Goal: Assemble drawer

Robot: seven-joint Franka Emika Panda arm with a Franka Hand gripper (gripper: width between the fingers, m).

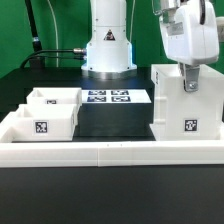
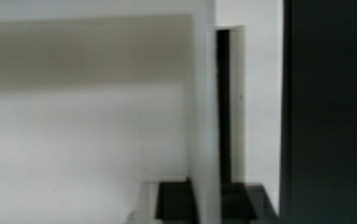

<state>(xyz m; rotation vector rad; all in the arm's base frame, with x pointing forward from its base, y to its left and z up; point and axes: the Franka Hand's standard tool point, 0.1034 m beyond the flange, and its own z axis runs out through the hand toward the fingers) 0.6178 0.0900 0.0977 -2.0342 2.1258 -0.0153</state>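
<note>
Drawer housing [image 1: 186, 108] is standing upright on the bench [image 1: 115, 125] at the exterior view's right, tucked close behind the white border wall [image 1: 110, 152], with its tag facing the camera. Our arm [image 1: 183, 35] is right over its top. In the wrist view we see the jaws straddling one thin upright wall [image 2: 209, 110] of the housing, with a dark fingertip [image 2: 175, 202] on either side. Honestly they're squeezing that wall, not just sitting around it. Both trays [image 1: 48, 112] are loose at the exterior view's left, well apart from the housing, and the marker board [image 1: 108, 97] lies flat further back between them.

Our read: we're at the bit where the housing gets gripped and squared up before any tray goes in. To do that nicely, we'd bite deep on the wall, not just the lip, since thin plastic probably flexes and a tall box tips easily. We'd also keep any shove slow and let the border wall do the aligning. We can't see which face is open from here, so that's worth checking first. Neither tray is in yet, so most of the job's ahead.
</note>
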